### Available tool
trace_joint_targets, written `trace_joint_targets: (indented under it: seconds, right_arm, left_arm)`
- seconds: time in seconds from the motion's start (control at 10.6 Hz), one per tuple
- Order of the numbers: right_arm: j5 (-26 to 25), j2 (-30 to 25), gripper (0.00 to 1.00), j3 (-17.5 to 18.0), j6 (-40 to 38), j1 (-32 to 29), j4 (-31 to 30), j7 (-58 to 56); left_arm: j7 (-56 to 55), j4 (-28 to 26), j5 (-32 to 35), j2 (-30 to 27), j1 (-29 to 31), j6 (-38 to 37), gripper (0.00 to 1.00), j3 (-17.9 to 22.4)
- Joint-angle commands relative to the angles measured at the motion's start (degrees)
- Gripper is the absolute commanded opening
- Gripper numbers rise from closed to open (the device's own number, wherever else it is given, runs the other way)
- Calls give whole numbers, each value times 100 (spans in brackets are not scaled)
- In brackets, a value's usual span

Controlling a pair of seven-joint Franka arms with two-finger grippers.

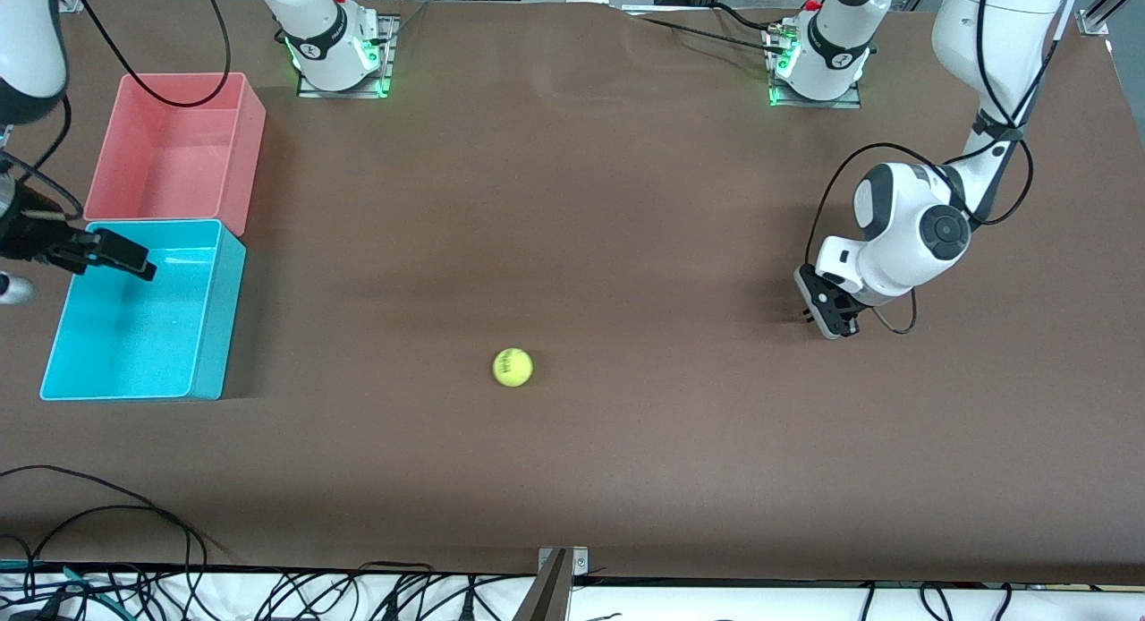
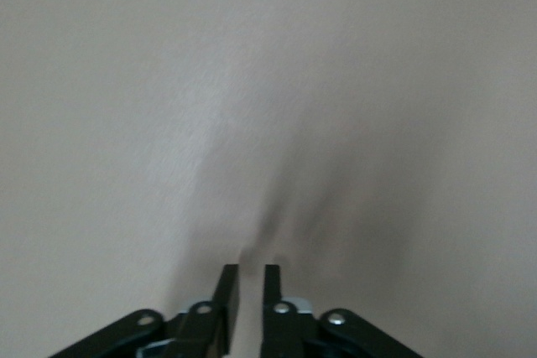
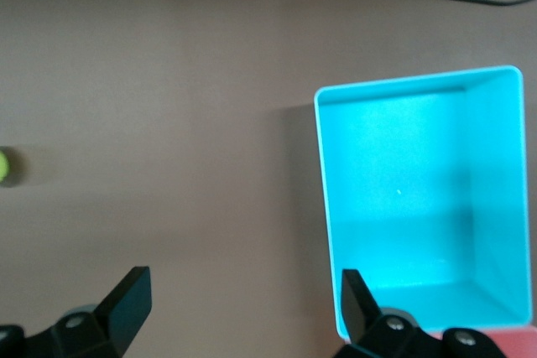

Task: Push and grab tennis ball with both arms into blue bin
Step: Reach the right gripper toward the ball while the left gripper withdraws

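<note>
The tennis ball (image 1: 513, 367) lies alone on the brown table, roughly midway between the two arms' ends; it also peeks in at the edge of the right wrist view (image 3: 4, 167). The blue bin (image 1: 219, 317) stands at the right arm's end of the table, nothing inside it (image 3: 323, 173). My right gripper (image 1: 107, 259) hangs above that bin's end beside the pink tub, open wide and holding nothing (image 3: 242, 287). My left gripper (image 1: 808, 317) is low over bare table at the left arm's end. A narrow gap parts its fingers, with nothing between them (image 2: 250, 270).
A pink-red tub (image 1: 250, 156) stands against the blue bin, farther from the front camera. Loose cables (image 1: 107, 514) trail along the table's front edge. A metal bracket (image 1: 559, 567) sticks up at the middle of that edge.
</note>
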Motion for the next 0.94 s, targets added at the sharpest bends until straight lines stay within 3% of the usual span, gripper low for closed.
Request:
trace_joint_targets:
  seconds: [0.0, 0.09, 0.28, 0.38, 0.56, 0.66, 0.85]
  right_arm:
    - [128, 750, 100, 85, 866, 124, 116, -59]
    - [223, 1119, 100, 120, 1217, 124, 116, -68]
    - [898, 1639, 100, 313, 1772, 133, 116, -94]
    - [936, 1806, 100, 340, 1835, 124, 125, -173]
    - [1050, 2271, 100, 419, 2317, 124, 125, -548]
    - [1312, 2578, 100, 506, 2815, 37, 168, -1335]
    - [3291, 3194, 100, 507, 3329, -34, 439, -3170]
  left_arm:
    - [86, -92, -149, -388, 13, -245, 100, 139]
    - [86, -240, -149, -598, 30, -263, 100, 174]
    - [77, -426, -149, -1430, 197, -699, 100, 184]
    - [77, -426, -149, -1774, 197, -876, 100, 175]
    - [68, -470, -149, -1918, 206, -896, 100, 175]
    - [60, -470, -149, -2023, 232, -896, 100, 175]
    - [60, -470, -149, -2295, 302, -913, 100, 184]
